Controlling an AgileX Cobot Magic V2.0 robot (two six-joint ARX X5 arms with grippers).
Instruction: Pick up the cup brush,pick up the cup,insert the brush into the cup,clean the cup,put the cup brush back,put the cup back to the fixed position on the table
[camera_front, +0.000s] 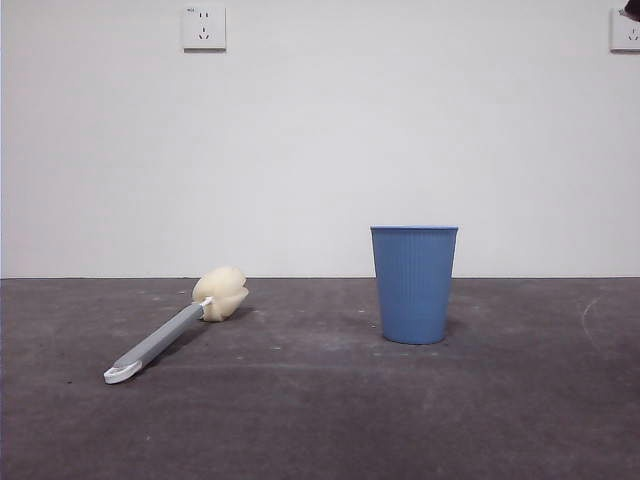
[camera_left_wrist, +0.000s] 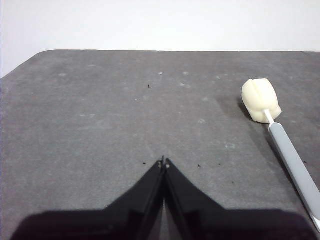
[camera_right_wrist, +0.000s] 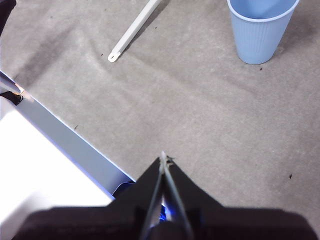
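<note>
left claw (camera_left_wrist: 164, 162): its two black jaws are pressed together, tips meeting, holding nothing; it hangs over bare table, well apart from the brush, which lies off to one side of it.
right claw (camera_right_wrist: 164, 159): jaws also together at the tips and empty; it sits above the table near the pale table edge, well apart from both the cup and the brush.
wall (camera_front: 320, 140): plain white, behind the table, with a socket (camera_front: 204, 28) high up and part of another at the top corner.
table (camera_front: 320, 420): dark grey, matte, scuffed, with faint pale marks and a few small dark specks.
cup (camera_front: 414, 284): sky-blue, ribbed, narrower at the base, standing upright on the table with its mouth up; the right wrist view shows it is empty inside. no claw touches it.
brush (camera_front: 175, 330): lies flat on the table, well apart from the cup; its grey handle runs at a slant, the white looped end nearer the front camera, the cream sponge head (camera_front: 221, 293) farther back toward the wall. no claw touches it.
</note>
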